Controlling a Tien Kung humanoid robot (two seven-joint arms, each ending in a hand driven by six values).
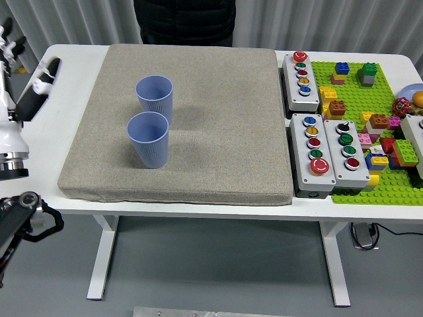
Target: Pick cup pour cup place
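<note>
Left hand (20, 86) raised at table's (73, 56) left edge (fingers spread)

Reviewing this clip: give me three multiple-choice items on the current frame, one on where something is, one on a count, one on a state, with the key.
1. Where do the two blue cups stand?
A. On the grey mat
B. On the green baseplate
C. On the bare table by the button boxes

2. How many blue cups are in view?
A. One
B. Two
C. Three

3. What is the left hand doing?
A. Gripping the near cup
B. Tipping the far cup
C. Holding nothing, off at the left edge

Key:
1 A: the near cup and the far cup both stand on the grey mat.
2 B: only those two cups show.
3 C: the left hand is at the picture's left edge, fingers relaxed, well clear of both upright cups.
</note>
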